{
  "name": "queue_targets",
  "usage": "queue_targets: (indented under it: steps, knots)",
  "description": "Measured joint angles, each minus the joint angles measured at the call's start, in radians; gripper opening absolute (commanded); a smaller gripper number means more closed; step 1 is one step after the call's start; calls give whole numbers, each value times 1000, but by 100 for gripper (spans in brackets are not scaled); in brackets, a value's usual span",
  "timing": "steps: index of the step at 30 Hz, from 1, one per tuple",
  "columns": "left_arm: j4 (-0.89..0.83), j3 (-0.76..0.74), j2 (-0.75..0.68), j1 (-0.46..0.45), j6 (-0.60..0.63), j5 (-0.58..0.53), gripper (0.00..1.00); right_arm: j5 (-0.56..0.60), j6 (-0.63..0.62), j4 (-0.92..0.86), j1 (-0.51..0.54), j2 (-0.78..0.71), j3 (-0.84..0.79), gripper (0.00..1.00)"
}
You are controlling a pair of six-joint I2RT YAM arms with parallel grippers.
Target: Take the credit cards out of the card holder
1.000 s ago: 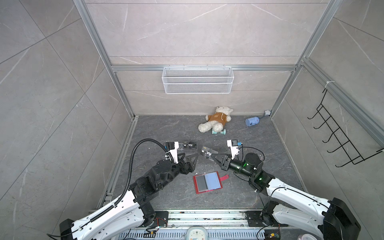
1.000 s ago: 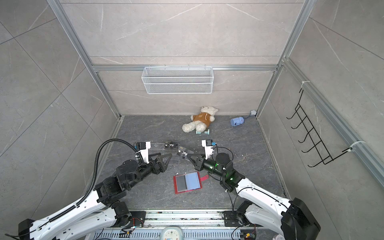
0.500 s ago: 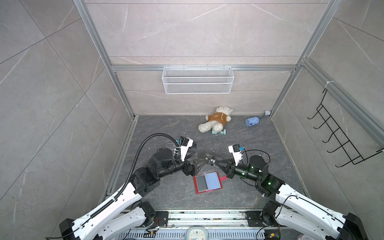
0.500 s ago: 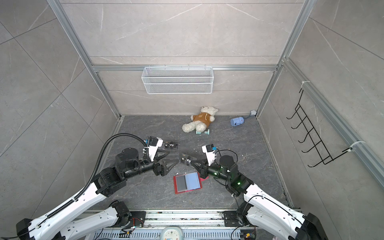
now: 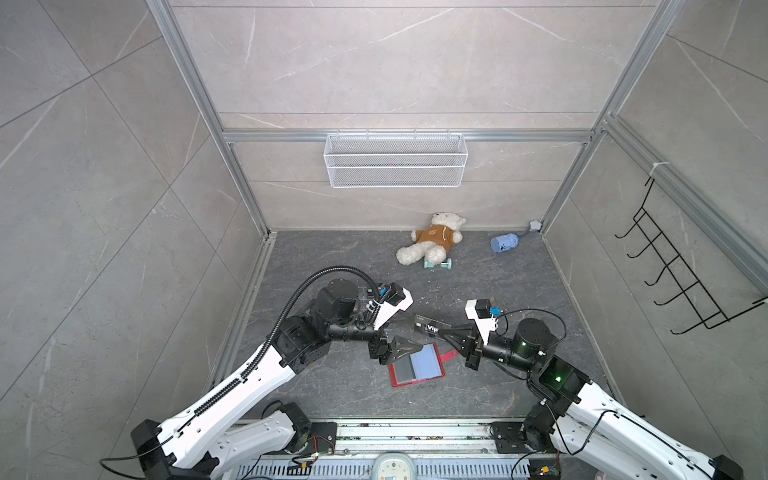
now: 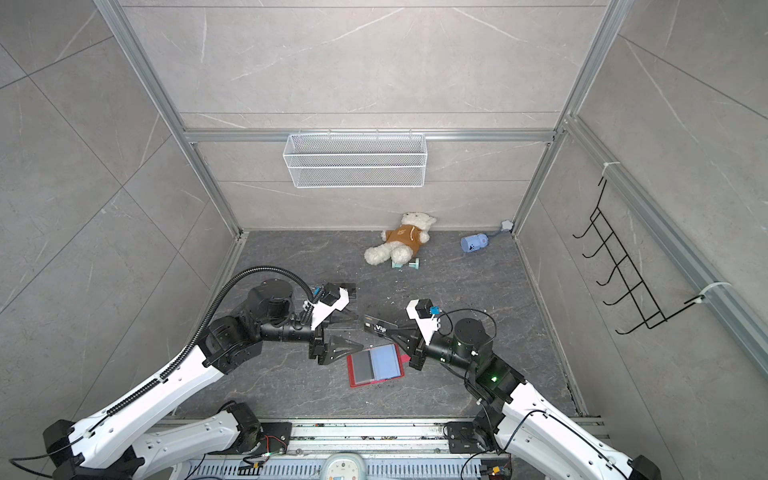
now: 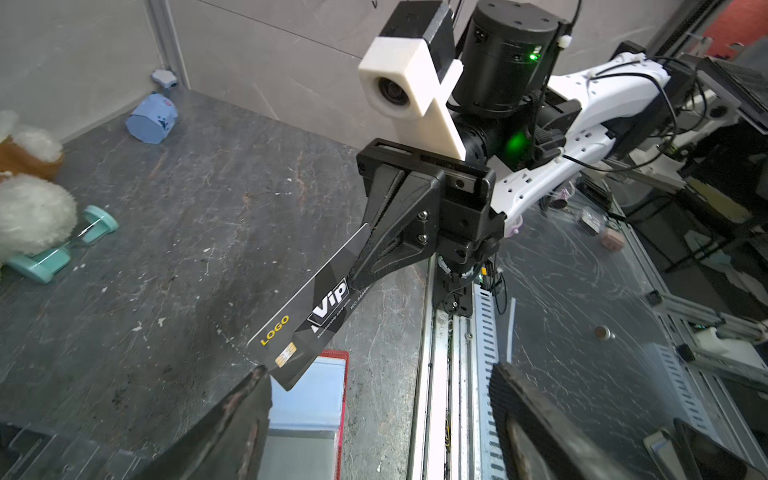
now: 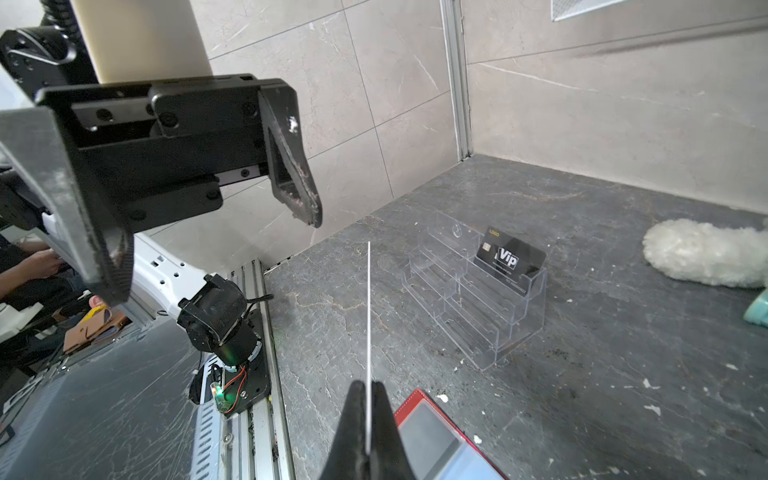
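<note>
Dark grey marbled worktop (image 5: 353, 395) floors a tiled booth, with the arms' rail (image 5: 415, 432) along the near edge. Just beyond the rail the red card holder (image 5: 417, 365) lies open and flat. One of its sleeves looks dark grey and the other pale blue; I cannot tell whether a card sits inside.

Above its far edge the right tool (image 5: 441, 331) is clenched on a black Vip card (image 7: 307, 316), pinching one end and holding it in the air, clear of the holder. The card's free end points toward the left tool (image 6: 359, 331), whose jaws stand wide apart with nothing between them. The card's corner comes near one of its fingers (image 7: 249, 407).

Farther back, behind the left arm, a clear acrylic rack (image 8: 478, 299) stands on the worktop with a second Vip card (image 8: 509, 259) upright in its top tier.

Toward the back wall lie a teddy bear (image 5: 432, 243), a teal dumbbell (image 5: 437, 264) touching it, and a blue toy (image 5: 503, 242) near the corner. A white wire basket (image 5: 395, 160) hangs on the back wall, and a black hook rack (image 5: 681, 274) on the side wall.
</note>
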Motion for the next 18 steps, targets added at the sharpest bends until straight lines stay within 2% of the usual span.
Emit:
queue_targets:
  steps: [5,7,12,18]
  knots:
    - [-61,31,42,0,100,48,81,-14,-44,-16,0,-11,-1,0]
    - [-84,39,59,0,132,55,77,-18,-52,-18,0,-14,-3,0]
    - [-111,44,96,7,188,61,75,-35,-69,-23,0,-19,-9,0]
    - [-135,89,159,19,229,83,63,-51,-76,-30,0,-21,-11,0]
